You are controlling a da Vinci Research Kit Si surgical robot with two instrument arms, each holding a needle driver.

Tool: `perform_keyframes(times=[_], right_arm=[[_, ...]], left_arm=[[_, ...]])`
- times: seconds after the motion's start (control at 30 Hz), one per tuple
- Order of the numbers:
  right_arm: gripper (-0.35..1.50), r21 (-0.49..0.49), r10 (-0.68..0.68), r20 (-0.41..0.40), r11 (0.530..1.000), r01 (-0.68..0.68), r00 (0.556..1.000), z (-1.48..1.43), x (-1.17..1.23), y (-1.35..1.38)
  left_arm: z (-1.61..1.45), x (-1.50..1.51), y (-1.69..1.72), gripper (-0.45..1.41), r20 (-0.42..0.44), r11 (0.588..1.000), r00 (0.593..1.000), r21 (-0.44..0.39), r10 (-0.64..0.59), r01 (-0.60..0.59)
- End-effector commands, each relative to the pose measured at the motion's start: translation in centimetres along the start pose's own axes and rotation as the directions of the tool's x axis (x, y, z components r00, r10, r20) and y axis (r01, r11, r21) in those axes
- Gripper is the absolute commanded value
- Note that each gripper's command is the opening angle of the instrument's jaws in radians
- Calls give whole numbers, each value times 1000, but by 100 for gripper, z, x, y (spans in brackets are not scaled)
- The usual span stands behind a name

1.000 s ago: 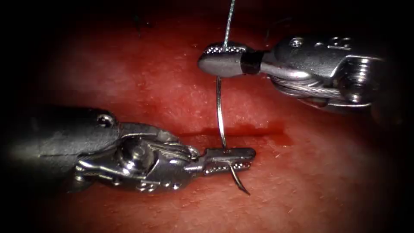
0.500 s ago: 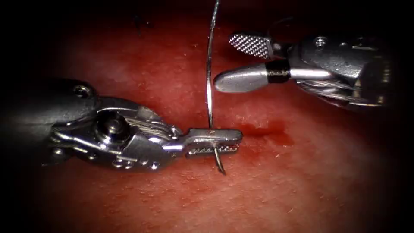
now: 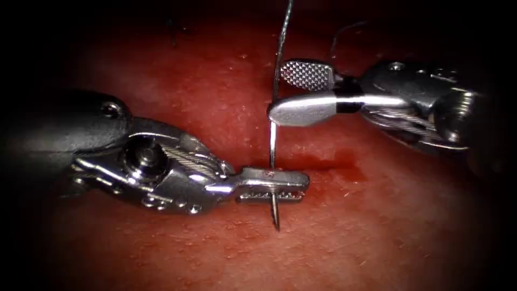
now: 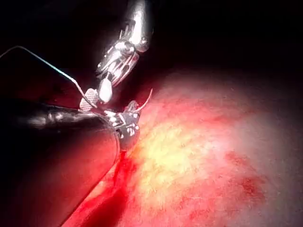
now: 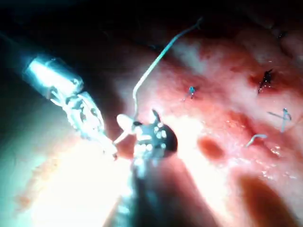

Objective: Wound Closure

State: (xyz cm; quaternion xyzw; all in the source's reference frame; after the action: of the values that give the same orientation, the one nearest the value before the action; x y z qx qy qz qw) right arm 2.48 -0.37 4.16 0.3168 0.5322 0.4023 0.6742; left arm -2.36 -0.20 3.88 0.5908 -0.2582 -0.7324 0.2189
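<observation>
We have the left tool (image 3: 280,189) coming in from the left of the frame, jaws clamped on the needle (image 3: 273,156) close to its pointed end. The tip sticks out just below the jaws, pointing down, free of the tissue (image 3: 204,102). The needle's body runs nearly straight up from there toward the right tool (image 3: 293,91).

Right tool sits at upper right, jaws parted: the ridged jaw on top, the smooth one below. The needle's upper part passes just at the tip of the smooth jaw, not pinched between the two. So the right tool holds nothing. A second ago it was clamped on that upper part; half a second ago it had let go and stood off to the right; now it is close against the needle again with the jaws narrower.

Thread (image 3: 284,29) leaves the needle's top end and runs out at the top of the frame.

The cut (image 3: 328,161) shows as a dark line with red fluid right of the left tool's jaws.

Our read: needle handover or regrip between tools, needle out of tissue. A next bite calls for a hold further back on the curve, since the tip now has little free length.
</observation>
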Motion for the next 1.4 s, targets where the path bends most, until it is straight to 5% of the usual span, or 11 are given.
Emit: perform_keyframes(times=[0.03, 0.57, 0.67, 0.8, 0.83, 0.87, 0.93, 1.03, 1.27, 1.4], right_arm=[[64, 1, 4, -7, 1000, -4, 1000, 13, -6, 2], [15, -19, 46, -28, 999, -47, 999, 23, -5, 1], [-35, -18, 50, -27, 999, -50, 998, 23, -8, 1], [-35, -83, 62, -32, 995, -64, 998, 20, -10, 1], [-35, -93, 27, -32, 995, -30, 999, 18, -9, 4], [-35, -93, 27, -32, 995, -30, 999, 18, -9, 4], [-35, -89, -51, -41, 995, 48, 998, 12, -8, 7], [-35, -98, -134, -37, 987, 130, 990, 7, -7, 10], [-35, -88, -259, -63, 963, 253, 964, 6, -6, 15], [-35, -102, -367, -74, 928, 359, 927, 7, -4, 20]], left_arm=[[7, -2, 1, -45, -5, 1000, 1000, 0, 1, -1], [10, 2, 2, -45, 1, 1000, 1000, 1, 3, -3], [10, 2, 2, -45, 1, 1000, 1000, 2, 3, -3], [10, 3, 3, -45, 1, 1000, 1000, 1, 3, -3], [9, 4, 2, 10, 1, 1000, 1000, 1, -15, 15], [9, 4, 2, 10, 1, 1000, 1000, 1, -15, 15], [7, 6, 0, 86, 3, 994, 994, -3, -106, 106], [0, 10, -2, 116, 21, 972, 971, 5, -236, 236], [-28, 25, 1, 123, 41, 899, 898, 35, -438, 437], [-54, 29, 3, 91, 44, 801, 800, 14, -598, 598]])
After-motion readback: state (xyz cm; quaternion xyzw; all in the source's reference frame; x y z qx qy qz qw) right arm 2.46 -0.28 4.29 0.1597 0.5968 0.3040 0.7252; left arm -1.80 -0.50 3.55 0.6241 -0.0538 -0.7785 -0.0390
